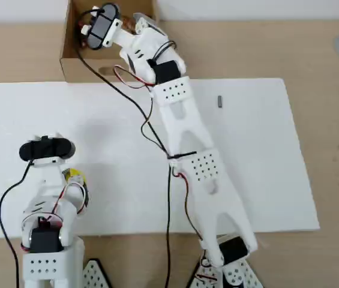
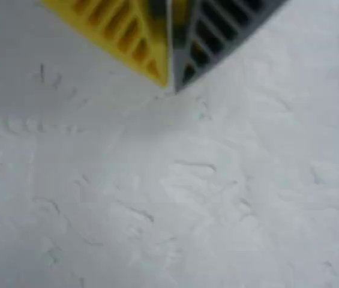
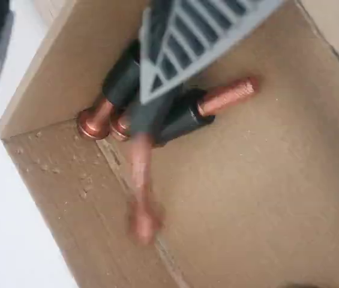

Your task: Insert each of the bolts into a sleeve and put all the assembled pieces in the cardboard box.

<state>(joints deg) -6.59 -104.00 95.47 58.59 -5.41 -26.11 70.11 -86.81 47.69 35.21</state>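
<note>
Over the box [image 1: 68, 57] at the table's [image 1: 325, 72] far edge, right gripper [image 3: 70, 84] gapes wide; two sleeved bolts [image 3: 184, 120] lie in a box corner, third bolt [image 3: 139, 180] blurred beneath. Left gripper [image 2: 170, 84] pinched closed, empty, over the sheet [image 2: 187, 198]

- cardboard box [image 3: 247, 198]: brown, open-topped.
- assembled pieces [image 3: 184, 120]: two copper bolts [image 3: 229, 95] in black sleeves [image 3: 121, 81], lying side by side in its corner; a third, blurred, upright in front.

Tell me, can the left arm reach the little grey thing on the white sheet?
Probably not right now. The right arm lies stretched across the white sheet toward the cardboard box, right between the left gripper and the small grey piece. It might also be too far away.
</note>
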